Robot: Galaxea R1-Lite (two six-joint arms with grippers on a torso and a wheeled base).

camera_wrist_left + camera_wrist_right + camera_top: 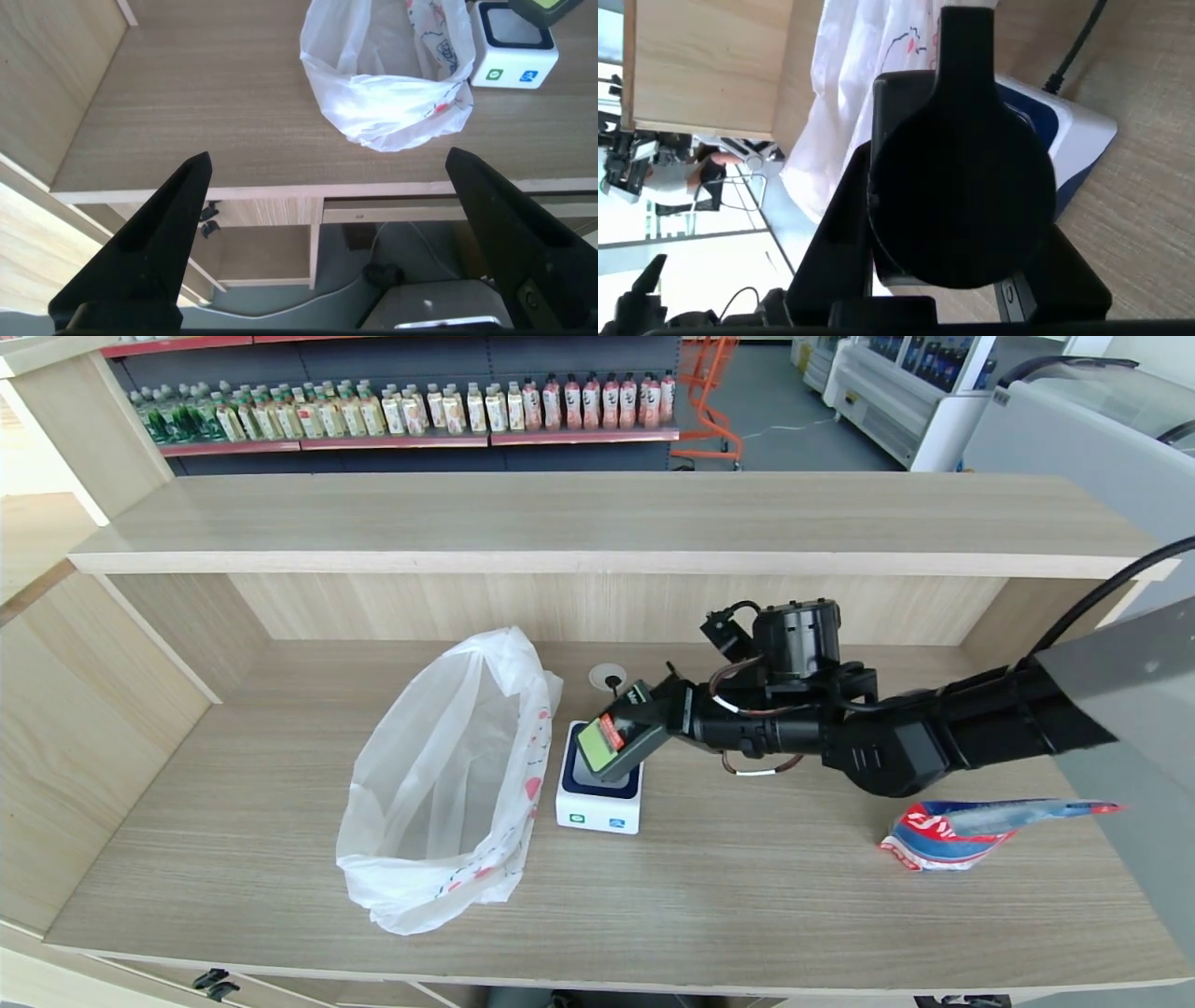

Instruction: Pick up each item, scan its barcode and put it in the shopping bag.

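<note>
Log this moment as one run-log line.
step: scanning | right end effector: shut on box, over scanner | left end effector: open | bag: open beside scanner | pouch: on counter

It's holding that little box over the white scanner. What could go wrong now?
The small dark box with a green face sits tilted in the right gripper, close above the white cube scanner; it might slip or knock it. The white plastic shopping bag sags, so a drop could catch its rim.
</note>
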